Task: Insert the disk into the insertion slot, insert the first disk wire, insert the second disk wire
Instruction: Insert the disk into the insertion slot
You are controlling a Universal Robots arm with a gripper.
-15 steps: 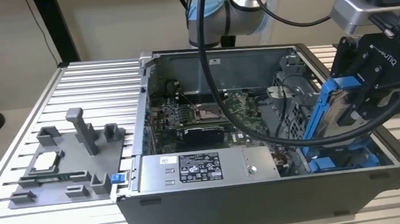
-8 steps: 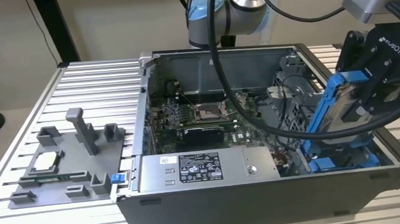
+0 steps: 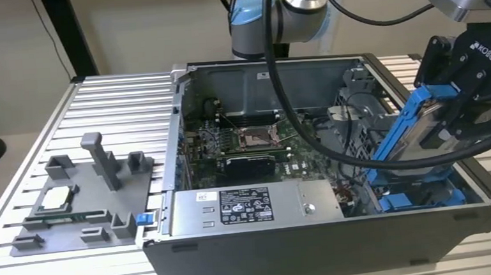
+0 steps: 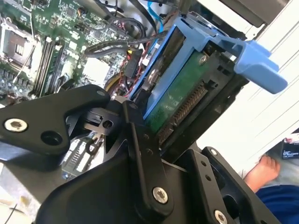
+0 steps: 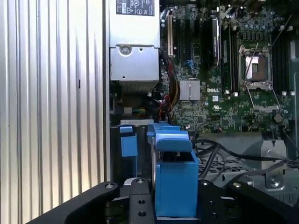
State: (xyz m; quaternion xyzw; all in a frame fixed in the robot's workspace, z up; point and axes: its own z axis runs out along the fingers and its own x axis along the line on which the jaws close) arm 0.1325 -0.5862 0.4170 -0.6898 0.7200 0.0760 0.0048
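The disk (image 3: 409,131) hangs in the air, tilted steeply on edge, over the near corner of the open case (image 3: 320,241) at the exterior view's right. Its blue frame runs along the upper edge. In the second wrist view its green circuit side faces the camera, with a blue tab jutting from the far end. Just below lies the slot (image 3: 424,198), its blue rails showing low in the case. Disk and slot are apart, the disk's lower end close above the rails.

In the first wrist view, thin black cables (image 5: 219,151) lie across perforated grey metal just beside the disk. In the exterior view a thick black hose (image 3: 301,134) drops from the arm (image 3: 293,7) into the case, loops over the board (image 3: 246,144) and crosses in front of the disk's lower end. The power box (image 3: 241,208) sits along the near wall, just beside the slot on the exterior view's left. Outside the case, further to that side, a grey tray (image 3: 79,205) with posts rests on the slatted table (image 3: 115,94). In the second wrist view a person's hand (image 4: 262,170) shows past the table's edge.

The claw (image 3: 448,120) is closed on the disk, its black fingers (image 4: 142,149) clamping it from both sides near the upper end, nothing else touching them
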